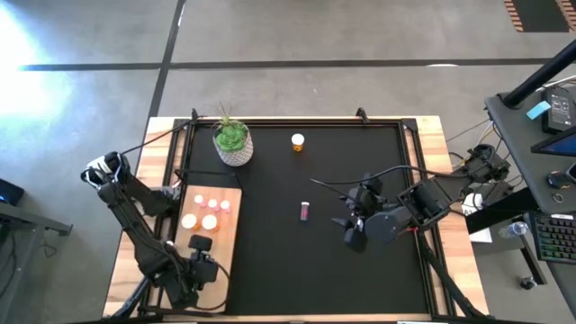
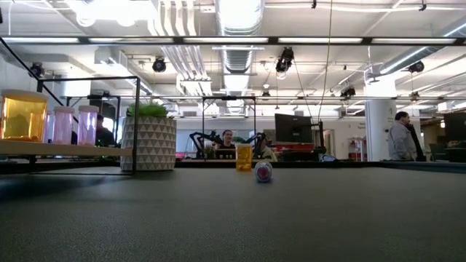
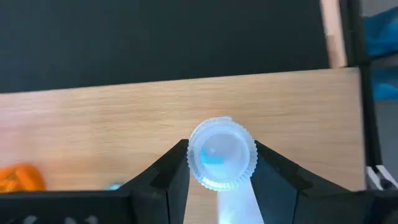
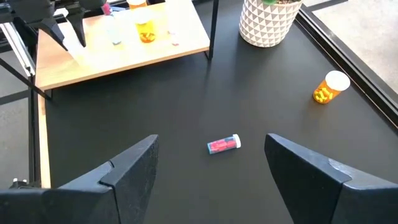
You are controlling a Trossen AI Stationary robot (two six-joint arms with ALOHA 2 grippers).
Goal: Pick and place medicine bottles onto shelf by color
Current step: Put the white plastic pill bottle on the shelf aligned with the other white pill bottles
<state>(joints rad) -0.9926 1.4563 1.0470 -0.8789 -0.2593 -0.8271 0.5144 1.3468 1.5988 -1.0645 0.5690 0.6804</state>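
Note:
My left gripper is shut on a clear bluish medicine bottle with a white cap, over the near end of the light-wood shelf. Several orange and pink bottles stand on the shelf's far half. One pink bottle lies on its side on the black mat, and an orange one stands near the far edge. My right gripper hangs open above the mat, to the right of the pink bottle. My left gripper pinches the clear bottle between its two fingers, on the body's two sides just under the cap. The fingers come steeply from above, and the cap faces up toward the wrist. Whether the bottle's base touches the shelf cannot be told.
A white patterned pot with a green plant stands at the mat's far left, just beyond the shelf. The shelf sits raised above the mat. Bare black mat lies around the two loose bottles.

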